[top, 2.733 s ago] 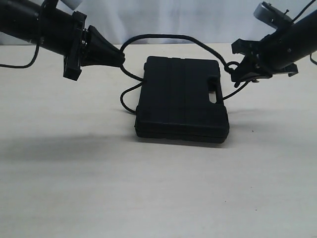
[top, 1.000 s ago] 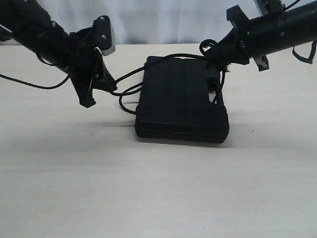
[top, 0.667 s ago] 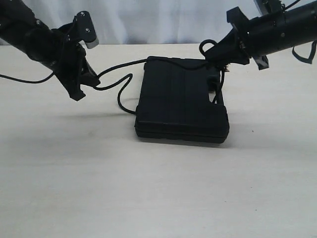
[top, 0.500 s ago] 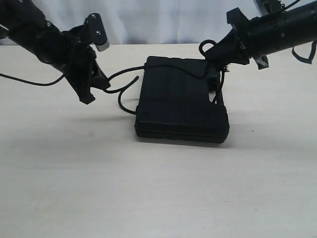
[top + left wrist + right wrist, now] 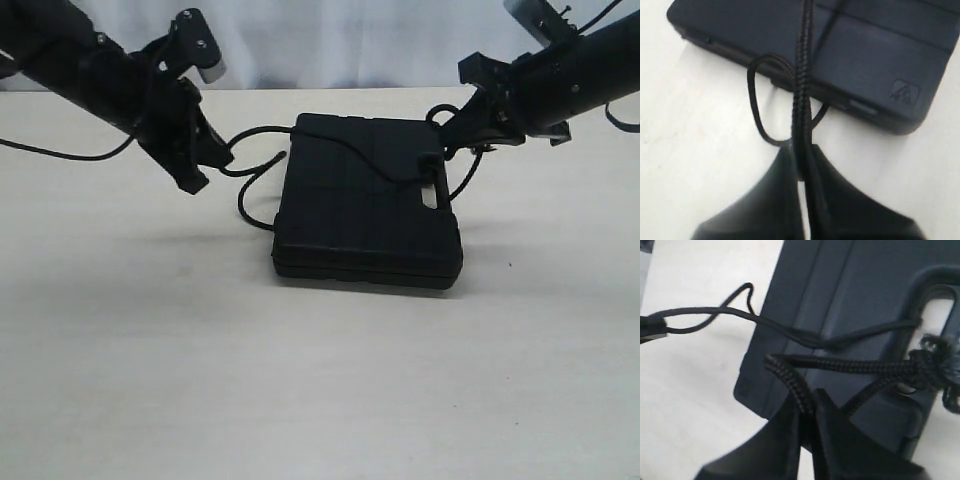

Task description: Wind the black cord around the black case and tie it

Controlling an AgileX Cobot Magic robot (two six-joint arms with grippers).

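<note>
A flat black case (image 5: 365,200) lies in the middle of a pale surface (image 5: 300,380), between two black robot arms. Its cut-out handle slot is on the side facing the right arm. We judge its long axis to run from the camera's near side to the far side, though the low angle makes that uncertain.

The black cord (image 5: 345,150) crosses the lid slantwise, from the far left corner toward the handle slot. A slack loop of it lies on the surface just left of the case and seems to pass under the near left corner.

The left fingers (image 5: 212,155) are pressed together on one stretch of cord, just beside the left edge of the case. The right fingers (image 5: 462,128) are pressed together on another stretch, beside the handle, where the right wrist view shows a small frayed knot.

We take this to be the wrapping step, with no tie made yet. The next move would likely be opening the left fingers to let go of their stretch, while the right fingers keep hold of theirs beside the handle.
</note>
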